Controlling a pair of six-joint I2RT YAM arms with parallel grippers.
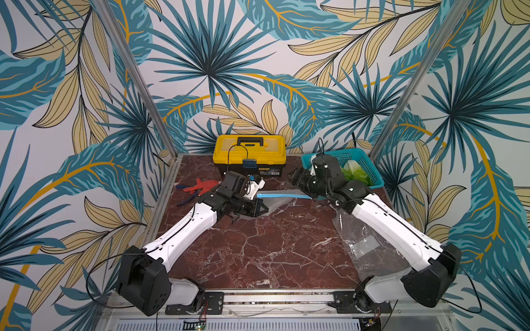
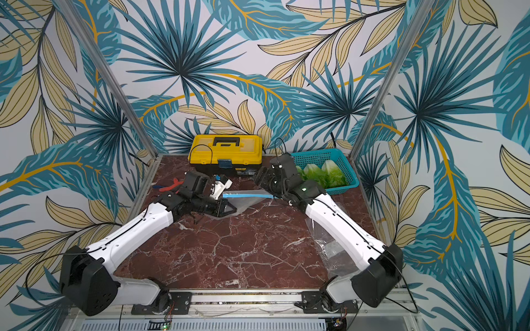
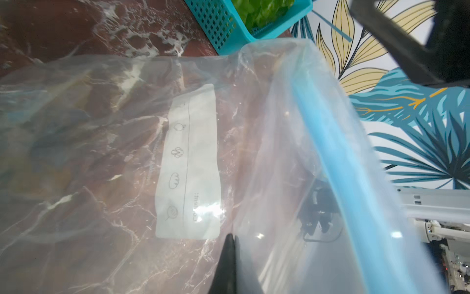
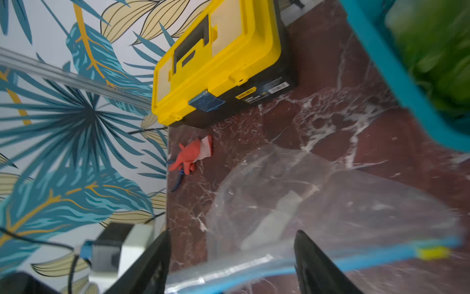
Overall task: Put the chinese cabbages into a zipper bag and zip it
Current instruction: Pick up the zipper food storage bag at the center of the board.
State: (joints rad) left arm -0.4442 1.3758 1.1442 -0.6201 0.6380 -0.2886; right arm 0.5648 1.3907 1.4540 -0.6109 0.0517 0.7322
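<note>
The chinese cabbages (image 2: 324,173) (image 1: 354,172) lie green and leafy in a teal basket (image 1: 370,172) at the back right. They also show in the left wrist view as cabbages (image 3: 259,10) and, blurred, in the right wrist view (image 4: 432,51). A clear zipper bag (image 3: 190,163) with a blue zip strip (image 1: 282,195) (image 2: 249,195) is raised at mid-table. My left gripper (image 3: 232,238) (image 1: 263,210) is shut on the bag's film. My right gripper (image 4: 232,231) (image 1: 295,176) is open, with the zip strip (image 4: 254,273) crossing between its fingers. A yellow slider (image 4: 432,252) sits on the strip.
A yellow toolbox (image 1: 249,154) stands at the back centre. A red glove (image 1: 198,184) and a pair of pliers lie at the back left. Another clear plastic bag (image 1: 361,243) lies under the right arm. The basket's corner (image 3: 223,25) is close beyond the bag.
</note>
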